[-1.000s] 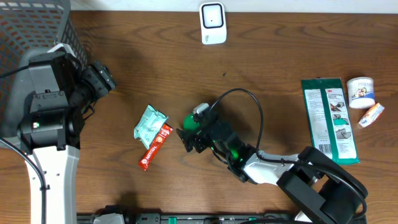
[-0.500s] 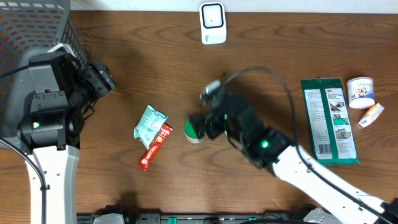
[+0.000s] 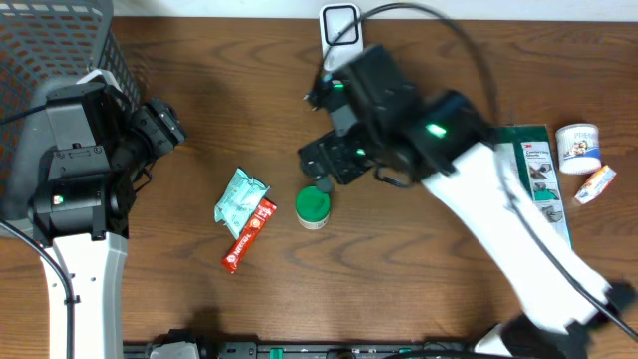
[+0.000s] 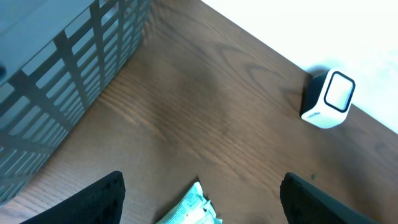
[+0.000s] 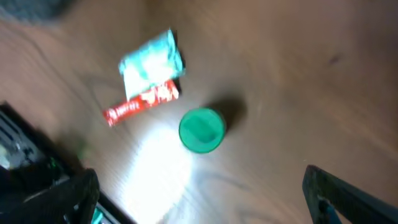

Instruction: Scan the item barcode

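Two pincers are standing wide with nothing between their fingers, so no item is being carried toward the scanner [image 3: 341,37] yet. The likeliest thing to scan, as I judge it, is the green-lidded tub [image 3: 313,206], which is sitting upright on the tabletop [image 3: 199,299] around mid-scene, lid facing up. The right pincer [image 3: 321,165] is hanging above the wood just to the far side of that tub, so the tub is lying a little nearward of it and slightly left, while the scanner is waiting at the far edge, beyond the pincer. In the right wrist view the tub [image 5: 201,130] is showing ahead of the fingertips and roughly centred between them, though the picture is blurring. The left pincer [image 3: 159,125] is sitting well apart at the left, close to the mesh basket [image 3: 60,40], which is making the right arm clearly the nearer one. Being round, the tub is offering no long axis to line up with, so any approach from above should be spanning its wall equally well. A teal packet [image 3: 240,198] and a red bar [image 3: 250,234] are lying just left of it, touching each other but apart from the tub, and a grasp should be keeping clear of them. No barcode is showing on the lid; it is probably sitting on the side or the base, but I cannot tell which.
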Available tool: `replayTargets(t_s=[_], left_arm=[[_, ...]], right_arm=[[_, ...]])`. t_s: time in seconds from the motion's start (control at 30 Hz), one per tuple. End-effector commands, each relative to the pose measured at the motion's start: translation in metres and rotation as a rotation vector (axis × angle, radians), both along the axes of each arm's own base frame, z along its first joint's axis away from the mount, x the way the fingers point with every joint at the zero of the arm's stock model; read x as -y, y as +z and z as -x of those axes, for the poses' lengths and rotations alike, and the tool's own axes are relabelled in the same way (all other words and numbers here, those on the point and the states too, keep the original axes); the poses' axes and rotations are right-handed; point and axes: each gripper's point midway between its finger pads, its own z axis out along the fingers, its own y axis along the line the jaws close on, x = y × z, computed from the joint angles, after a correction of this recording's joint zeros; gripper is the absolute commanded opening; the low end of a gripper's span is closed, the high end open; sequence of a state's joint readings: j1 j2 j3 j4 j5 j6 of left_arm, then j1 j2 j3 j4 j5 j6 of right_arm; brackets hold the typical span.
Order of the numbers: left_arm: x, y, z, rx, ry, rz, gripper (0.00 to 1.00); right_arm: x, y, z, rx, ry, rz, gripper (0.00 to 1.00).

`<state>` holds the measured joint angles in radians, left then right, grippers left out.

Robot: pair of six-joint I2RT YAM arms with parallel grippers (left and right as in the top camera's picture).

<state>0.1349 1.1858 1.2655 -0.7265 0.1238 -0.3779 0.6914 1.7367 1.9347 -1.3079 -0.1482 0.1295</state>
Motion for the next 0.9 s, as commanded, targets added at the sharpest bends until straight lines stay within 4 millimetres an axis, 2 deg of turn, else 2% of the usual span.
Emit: replayTargets(t_s=[0.0, 0.07, 0.13, 0.17, 0.2, 0.23, 0.4, 0.53, 0.63, 0.87], left_arm=[[-0.004, 0.0, 0.0, -0.001, 0.015, -0.007, 0.81], [-0.004, 0.0, 0.0, -0.001, 0.015, -0.007, 0.81], [-0.004, 0.0, 0.0, -0.001, 0.015, -0.007, 0.81], [-0.004, 0.0, 0.0, -0.001, 0.015, -0.007, 0.81], [-0.004, 0.0, 0.0, -0.001, 0.015, -0.007, 0.81], [-0.004, 0.0, 0.0, -0.001, 0.015, -0.007, 0.81], [-0.004, 0.0, 0.0, -0.001, 0.015, -0.007, 0.82], [-0.004, 0.0, 0.0, -0.001, 0.015, -0.007, 0.82], [-0.004, 0.0, 0.0, -0.001, 0.015, -0.007, 0.82], [-0.004, 0.0, 0.0, -0.001, 0.015, -0.007, 0.81]], right_arm=[[-0.018, -0.055, -0.01, -0.122, 0.049, 0.069, 0.99], [-0.03, -0.078, -0.024, -0.129, 0.055, 0.076, 0.99], [-0.035, -0.102, -0.028, -0.169, 0.056, 0.104, 0.99], [-0.035, -0.109, -0.028, -0.186, 0.049, 0.115, 0.93], [-0.036, -0.118, -0.026, -0.209, 0.044, 0.13, 0.88], [-0.038, -0.134, -0.021, -0.245, 0.049, 0.159, 0.87], [-0.051, -0.181, -0.001, -0.321, 0.109, 0.26, 0.88], [-0.039, -0.212, 0.003, -0.288, 0.114, 0.446, 0.88], [-0.028, -0.226, 0.006, -0.253, 0.113, 0.578, 0.88], [-0.031, -0.225, 0.006, -0.213, 0.12, 0.601, 0.81]])
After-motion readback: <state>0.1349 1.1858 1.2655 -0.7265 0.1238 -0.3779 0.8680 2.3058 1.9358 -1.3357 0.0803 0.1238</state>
